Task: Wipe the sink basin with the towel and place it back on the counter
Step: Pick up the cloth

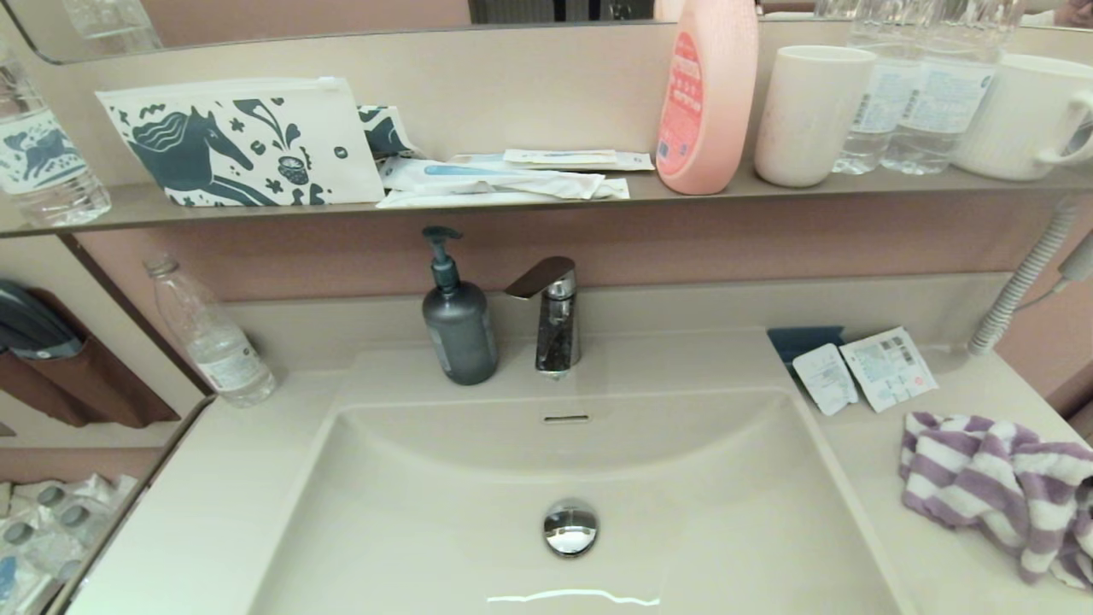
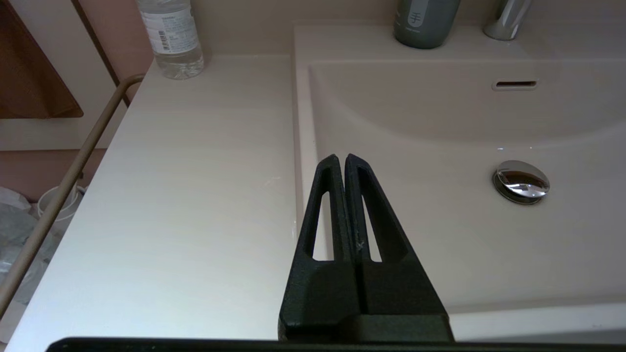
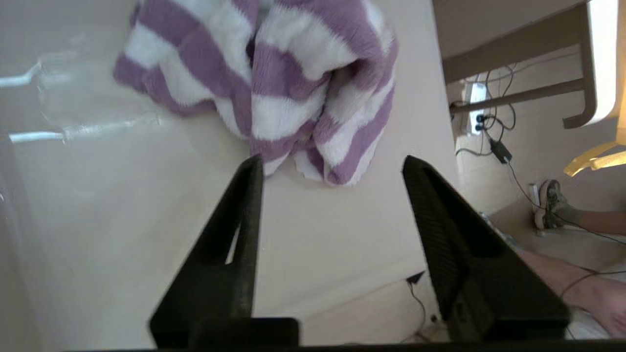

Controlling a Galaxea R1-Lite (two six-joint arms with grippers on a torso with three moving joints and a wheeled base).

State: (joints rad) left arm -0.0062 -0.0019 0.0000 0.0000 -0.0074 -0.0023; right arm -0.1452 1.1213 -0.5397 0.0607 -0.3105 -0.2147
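Note:
The purple-and-white striped towel (image 1: 999,487) lies crumpled on the counter (image 1: 897,461) to the right of the sink basin (image 1: 478,478). In the right wrist view the towel (image 3: 274,88) sits just beyond my right gripper (image 3: 332,164), which is open, with bare counter between its fingers. The basin holds a chrome drain plug (image 1: 569,527) and an overflow slot (image 1: 566,418). My left gripper (image 2: 341,157) is shut on nothing and hovers over the basin's left rim (image 2: 302,146). Neither arm shows in the head view.
A grey soap pump (image 1: 458,325) and chrome faucet (image 1: 553,312) stand behind the basin. A water bottle (image 1: 209,333) stands at the counter's back left, sachets (image 1: 862,371) at its back right. The shelf (image 1: 512,205) above carries a horse-print pouch, pink bottle, cups and bottles.

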